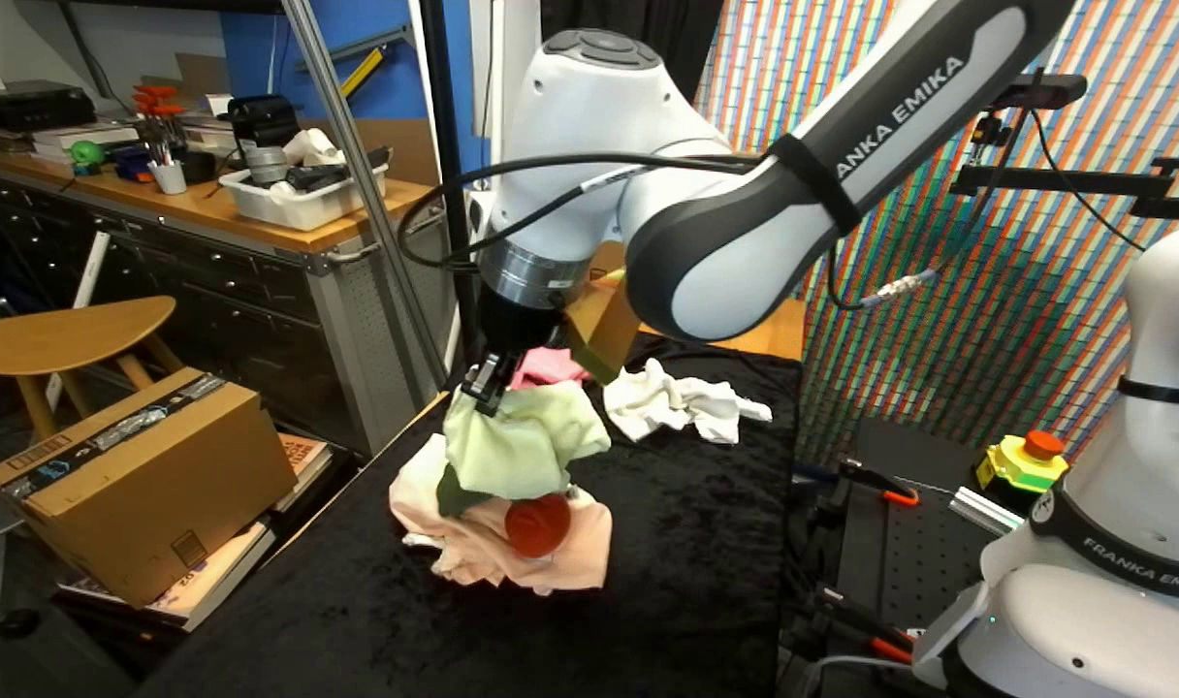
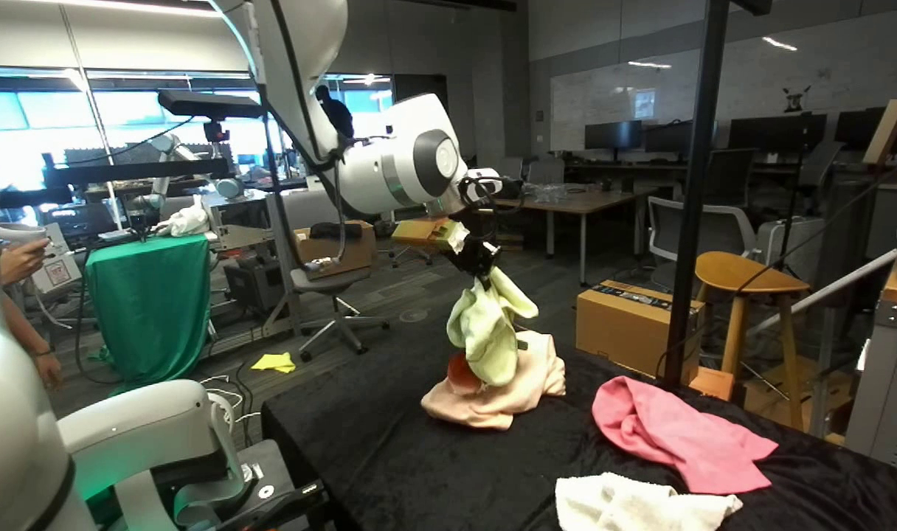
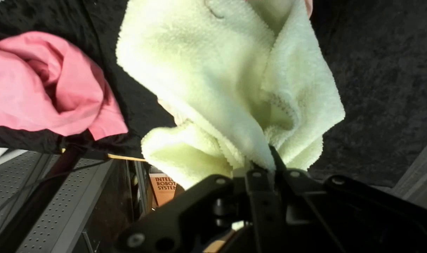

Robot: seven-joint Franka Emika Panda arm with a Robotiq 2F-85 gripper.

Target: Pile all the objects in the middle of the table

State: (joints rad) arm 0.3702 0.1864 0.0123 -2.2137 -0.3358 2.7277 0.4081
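Note:
My gripper (image 1: 488,388) is shut on a pale green cloth (image 1: 526,441), which hangs down in folds in both exterior views (image 2: 485,335). The wrist view shows the cloth (image 3: 213,70) pinched between the fingers (image 3: 264,160). Below it a peach cloth (image 1: 582,553) lies crumpled on the black-covered table (image 1: 686,553). A round red object (image 1: 537,525) rests on the peach cloth, partly behind the green cloth in an exterior view (image 2: 459,376). A dark green thing (image 1: 456,496) shows partly beneath the green cloth. A pink cloth (image 2: 677,435) and a white cloth (image 2: 633,505) lie apart from these.
A yellow-brown box-like part (image 1: 604,325) sits on the wrist beside the gripper. A dark upright post (image 2: 692,206) stands at the table edge near the pink cloth. A cardboard box (image 1: 143,485) stands beside the table. A white robot base (image 1: 1084,601) stands on the opposite side.

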